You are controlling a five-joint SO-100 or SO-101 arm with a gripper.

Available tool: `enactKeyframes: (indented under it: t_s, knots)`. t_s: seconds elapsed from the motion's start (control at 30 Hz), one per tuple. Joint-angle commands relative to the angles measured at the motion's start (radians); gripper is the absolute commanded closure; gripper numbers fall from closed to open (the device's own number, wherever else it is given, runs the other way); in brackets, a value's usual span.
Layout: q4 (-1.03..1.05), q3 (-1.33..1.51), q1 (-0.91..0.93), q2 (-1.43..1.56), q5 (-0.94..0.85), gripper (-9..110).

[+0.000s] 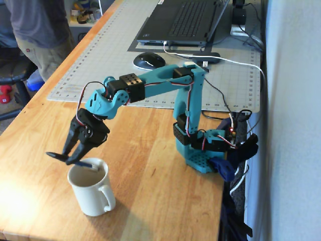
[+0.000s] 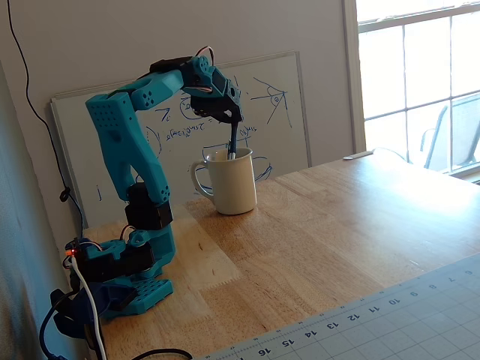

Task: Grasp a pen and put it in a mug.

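The cream-white mug (image 1: 96,197) stands on the wooden table near its front left corner in a fixed view, handle to the right. My gripper (image 1: 62,158) hangs just above the mug's rim, shut on the pen (image 1: 88,164), whose blue lower part reaches over the opening. In another fixed view, the gripper (image 2: 233,122) holds the pen (image 2: 232,142) nearly upright. Its lower end dips inside the mug (image 2: 234,186), where the tip is hidden.
The teal arm's base (image 1: 200,153) sits at the table's right edge with cables beside it. Behind lie a grey cutting mat (image 1: 95,55), a mouse (image 1: 149,60) and a laptop (image 1: 185,20). A person (image 1: 35,30) stands at far left. A whiteboard (image 2: 270,112) leans behind the mug.
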Motion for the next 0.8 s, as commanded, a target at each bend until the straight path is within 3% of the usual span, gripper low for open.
enactKeyframes:
  t_s: [0.0, 0.37, 0.53, 0.77]
  knots:
    - [-0.017, 0.064, 0.034, 0.137, -0.012, 89]
    - [-0.017, 0.275, 0.066, 0.434, 0.005, 85]
    - [-0.017, 0.379, 0.172, 0.597, 0.023, 84]
    - [-0.017, 0.529, 0.25, 0.798, 0.391, 85]
